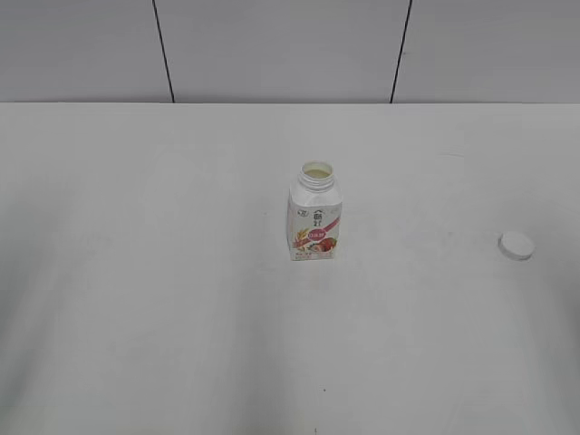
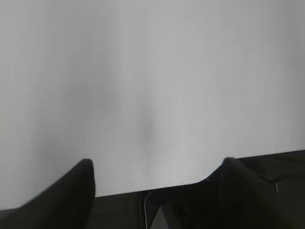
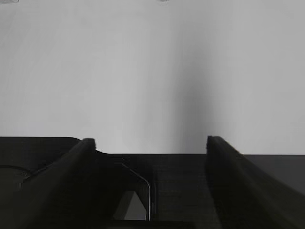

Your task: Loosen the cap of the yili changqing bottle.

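Note:
The yili changqing bottle [image 1: 314,224] stands upright near the middle of the white table in the exterior view, its neck open with pale liquid showing inside. The white cap [image 1: 517,246] lies off the bottle, flat on the table far to the right. Neither arm shows in the exterior view. My left gripper [image 2: 157,164] is open and empty over the table's near edge. My right gripper [image 3: 150,140] is open and empty, also at the table's edge. Only the right wrist view shows the bottle and the cap, just an edge of each at the top.
The white table [image 1: 145,272] fills the exterior view, with a grey panelled wall [image 1: 272,45] behind it. Dark floor shows below the table edge in both wrist views.

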`<action>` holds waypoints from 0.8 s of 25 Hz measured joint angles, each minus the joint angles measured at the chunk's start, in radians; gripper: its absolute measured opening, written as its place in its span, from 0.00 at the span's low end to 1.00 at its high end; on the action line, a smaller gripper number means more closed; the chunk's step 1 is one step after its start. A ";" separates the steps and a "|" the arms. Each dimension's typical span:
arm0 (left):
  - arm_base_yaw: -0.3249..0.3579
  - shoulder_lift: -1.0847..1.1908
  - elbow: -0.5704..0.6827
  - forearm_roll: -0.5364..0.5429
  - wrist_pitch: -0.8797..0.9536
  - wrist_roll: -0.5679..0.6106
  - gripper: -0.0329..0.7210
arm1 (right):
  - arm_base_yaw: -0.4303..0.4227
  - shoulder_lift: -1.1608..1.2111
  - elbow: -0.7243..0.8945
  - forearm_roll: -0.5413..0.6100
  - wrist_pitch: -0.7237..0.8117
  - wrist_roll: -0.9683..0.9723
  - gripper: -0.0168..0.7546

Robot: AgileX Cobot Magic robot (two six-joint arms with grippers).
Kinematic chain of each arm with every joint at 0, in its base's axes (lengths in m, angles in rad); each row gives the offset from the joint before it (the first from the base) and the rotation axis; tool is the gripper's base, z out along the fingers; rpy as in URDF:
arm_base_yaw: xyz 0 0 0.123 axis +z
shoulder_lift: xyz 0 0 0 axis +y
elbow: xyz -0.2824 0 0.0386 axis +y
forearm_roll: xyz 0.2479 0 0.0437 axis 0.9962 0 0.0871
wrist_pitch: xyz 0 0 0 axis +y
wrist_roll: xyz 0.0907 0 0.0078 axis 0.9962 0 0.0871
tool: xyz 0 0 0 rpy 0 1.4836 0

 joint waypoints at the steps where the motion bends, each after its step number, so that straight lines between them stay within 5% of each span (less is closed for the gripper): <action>1: 0.000 -0.045 0.018 0.000 -0.007 0.000 0.71 | 0.000 -0.036 0.016 -0.003 0.000 -0.001 0.75; 20: 0.000 -0.680 0.154 0.002 -0.025 0.000 0.71 | 0.000 -0.562 0.212 -0.006 -0.119 -0.024 0.75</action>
